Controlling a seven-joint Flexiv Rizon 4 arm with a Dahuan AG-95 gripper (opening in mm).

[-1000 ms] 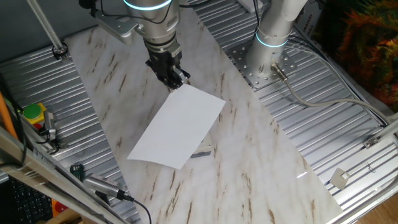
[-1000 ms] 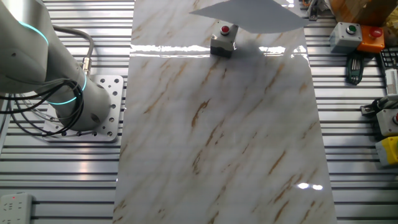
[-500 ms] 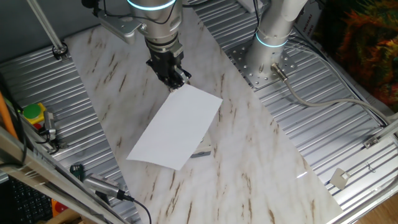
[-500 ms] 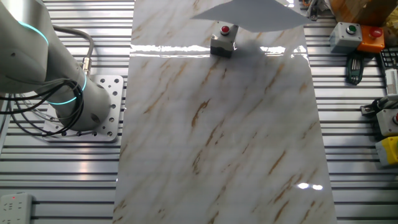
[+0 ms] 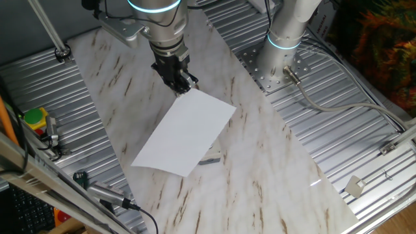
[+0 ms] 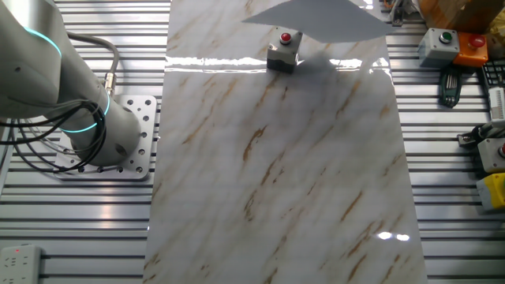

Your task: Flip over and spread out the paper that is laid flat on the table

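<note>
- Gripping the paper (image 5: 184, 132) at its far corner, the gripper (image 5: 184, 82) stands with its jaws closed on the sheet's edge, toward 12 o'clock of the sheet in one fixed view.
- The paper sits over the middle of the table (image 5: 273, 162); its pinched corner looks raised, while the corner toward 7 o'clock also hangs in the air, well above the marble.
- A small dark object (image 5: 209, 160) shows just past the sheet's lower edge, at about 5 o'clock of the paper; its identity is unclear, since most of it is covered.
- In the other fixed view, the paper (image 6: 316, 17) appears at the 12 o'clock end of the table (image 6: 276, 173), above and just behind a grey box with a red button (image 6: 285, 50).
- Recommended handling for the flip: keep the pinch firm, lower the free end onto the marble, carry the held corner in an arc over the sheet, and let the free end trail on the marble so that it acts as a hinge.
- Move slowly; thin paper will likely buckle or fold on itself.
- The other fixed view cuts off the sheet's far edge and hides the gripper entirely.
- Finger contact is too small to resolve clearly.
</note>
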